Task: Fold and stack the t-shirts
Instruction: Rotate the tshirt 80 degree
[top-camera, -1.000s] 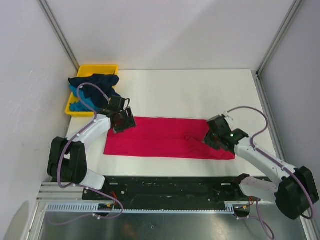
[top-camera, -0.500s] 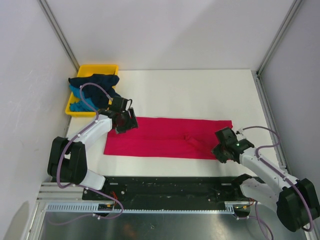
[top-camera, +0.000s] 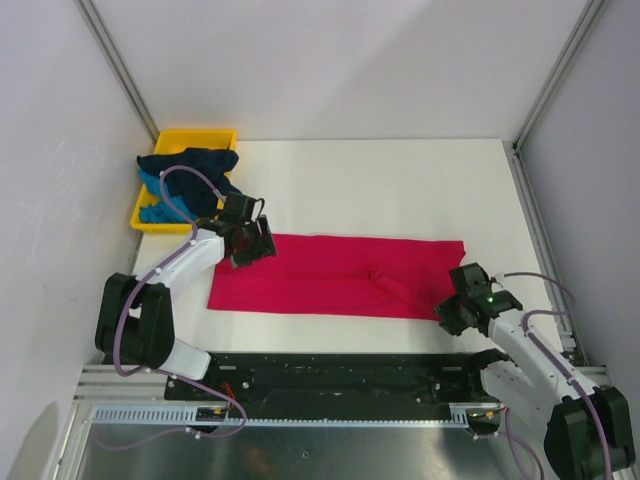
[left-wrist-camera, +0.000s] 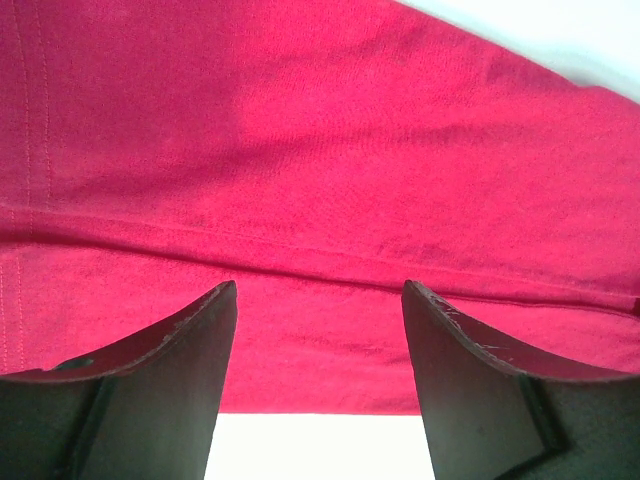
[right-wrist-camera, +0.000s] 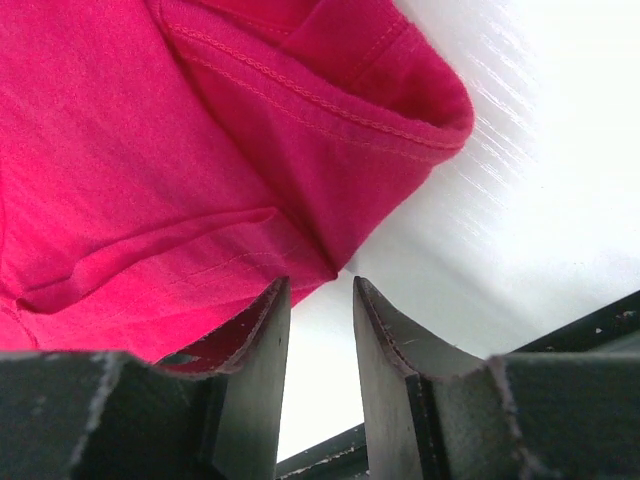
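Right arm (top-camera: 540, 350) has pulled back from over the right end of the crimson shirt (top-camera: 330, 275) to the lower right of the overhead frame, while the left arm (top-camera: 185, 262) has hardly shifted.

The crimson shirt lies as a long folded band across the middle of the table (top-camera: 380, 190). The navy shirt (top-camera: 185, 162) and the teal shirt (top-camera: 155, 210) are heaped in the yellow tray (top-camera: 190, 137) at the upper left.

The main risk is the band coming undone. A pinch that catches only the top layer at the near right corner would let the lower layers slide out when lifted. The loose ridge of cloth right of centre could also be dragged into a crooked crease. If the arms lift at different heights or moments, the long band would probably skew.

The right arm is stretched low from its base, wrist bent down over the shirt's near right corner. In its wrist view the right gripper (right-wrist-camera: 320, 285) is released, its jaws a narrow gap apart with bare table between them. The rounded cloth corner sits just above the tips, touching neither as far as I can tell.

The left arm reaches up to the band's upper left corner. The left gripper (left-wrist-camera: 318, 290) hangs over the cloth with jaws wide and grasps nothing.
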